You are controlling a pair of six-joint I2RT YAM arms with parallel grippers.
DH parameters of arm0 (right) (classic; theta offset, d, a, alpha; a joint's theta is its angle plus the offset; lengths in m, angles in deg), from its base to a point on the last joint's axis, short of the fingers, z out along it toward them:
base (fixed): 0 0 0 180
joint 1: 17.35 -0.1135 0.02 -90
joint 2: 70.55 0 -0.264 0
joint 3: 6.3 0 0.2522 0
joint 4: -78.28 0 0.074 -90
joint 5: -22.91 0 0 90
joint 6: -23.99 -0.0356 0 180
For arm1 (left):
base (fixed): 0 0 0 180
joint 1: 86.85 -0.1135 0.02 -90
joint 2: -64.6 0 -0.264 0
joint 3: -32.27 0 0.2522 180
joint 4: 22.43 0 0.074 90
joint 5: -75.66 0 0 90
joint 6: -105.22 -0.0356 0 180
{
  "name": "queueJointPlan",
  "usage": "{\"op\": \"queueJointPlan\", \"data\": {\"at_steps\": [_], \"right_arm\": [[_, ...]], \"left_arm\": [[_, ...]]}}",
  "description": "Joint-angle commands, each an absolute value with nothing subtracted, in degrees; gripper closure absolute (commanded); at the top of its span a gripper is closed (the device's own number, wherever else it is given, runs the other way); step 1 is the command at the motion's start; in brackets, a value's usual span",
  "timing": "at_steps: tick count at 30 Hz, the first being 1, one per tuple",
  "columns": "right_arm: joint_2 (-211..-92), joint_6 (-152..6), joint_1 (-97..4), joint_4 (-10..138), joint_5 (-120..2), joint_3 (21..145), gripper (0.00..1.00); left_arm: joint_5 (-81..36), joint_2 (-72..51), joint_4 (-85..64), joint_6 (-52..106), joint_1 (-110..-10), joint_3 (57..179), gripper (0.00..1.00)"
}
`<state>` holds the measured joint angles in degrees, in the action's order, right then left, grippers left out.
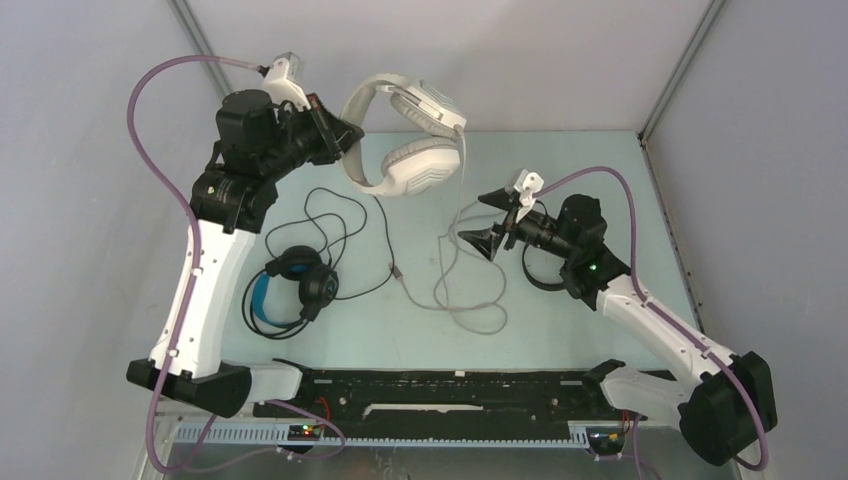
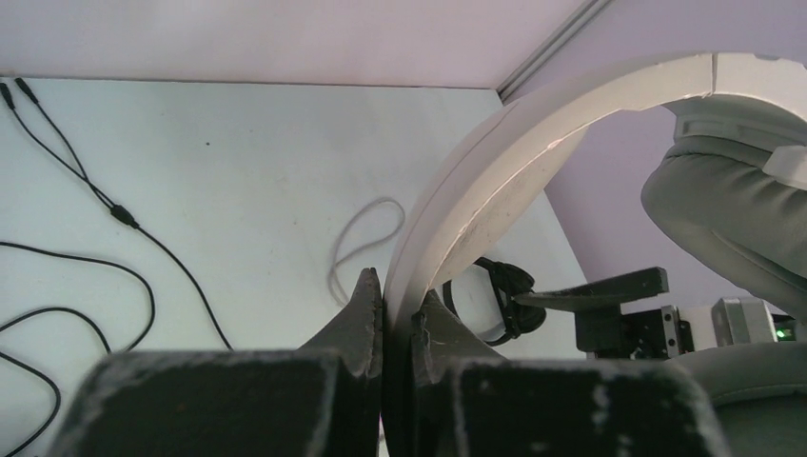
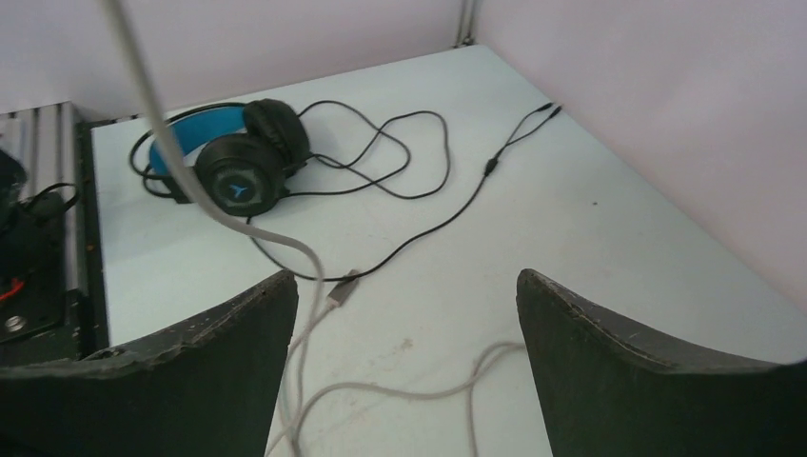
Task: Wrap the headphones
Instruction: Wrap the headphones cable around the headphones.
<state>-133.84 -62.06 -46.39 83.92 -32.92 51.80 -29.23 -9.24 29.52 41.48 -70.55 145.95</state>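
Wrapping barely begun: left gripper pinches the white headphones aloft over the tabletop's far edge, cable dangling loose by the wide-open, empty right gripper; blue pair lies unwrapped near the left edge.

Left gripper: you see it pinched tight on the white headband.
White-grey headphones: band arches up right; grey ear cushion far right.
Black cable: forked, on the tabletop, left.
Grey cable: loop beyond your gripper.
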Motion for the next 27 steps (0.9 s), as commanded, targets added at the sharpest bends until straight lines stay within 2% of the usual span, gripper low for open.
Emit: {"op": "queueJointPlan", "data": {"at_steps": [1, 19, 27], "right_arm": [[-132.7, -64.6, -47.9, 80.2, -29.0, 51.6, 0.13], [-146.7, -65.7, -57.7, 101.5, -35.3, 47.3, 0.14], [-150.5, -68.9, -58.6, 107.8, -35.3, 44.7, 0.28]], "left_arm": [[-27.9, -8.9, 24.2, 42.4, -71.2, 147.5, 1.0], [-29.7, -9.3, 21.6, 46.2, -71.2, 147.1, 1.0], [-34.1, -7.8, 17.1, 51.8, -72.5, 144.9, 1.0]]}}
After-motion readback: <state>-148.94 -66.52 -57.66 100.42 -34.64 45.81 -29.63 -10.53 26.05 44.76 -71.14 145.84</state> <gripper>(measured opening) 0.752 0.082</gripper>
